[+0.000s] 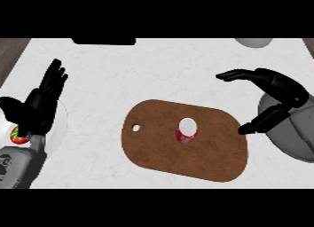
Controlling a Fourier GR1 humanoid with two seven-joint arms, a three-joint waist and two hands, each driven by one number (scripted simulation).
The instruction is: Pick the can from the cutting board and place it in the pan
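While both hands hang apart from it, the can (186, 131) stands upright near the middle of the cutting board (161, 153).

Head view: the brown cutting board lies at the centre of the white worktop (153, 75), with bare worktop all round it and a hole (136, 127) near its left edge. The right hand (274, 99), fingers and thumb spread and grasping nothing, is above the board's right edge, well apart from the can. The left hand (38, 104) rests by the worktop's left edge, fingers straight, over a pale plate (60, 119) that holds a red and green thing (18, 135). A grey round object (254, 42) and a dark object (104, 41) sit at the far edge.
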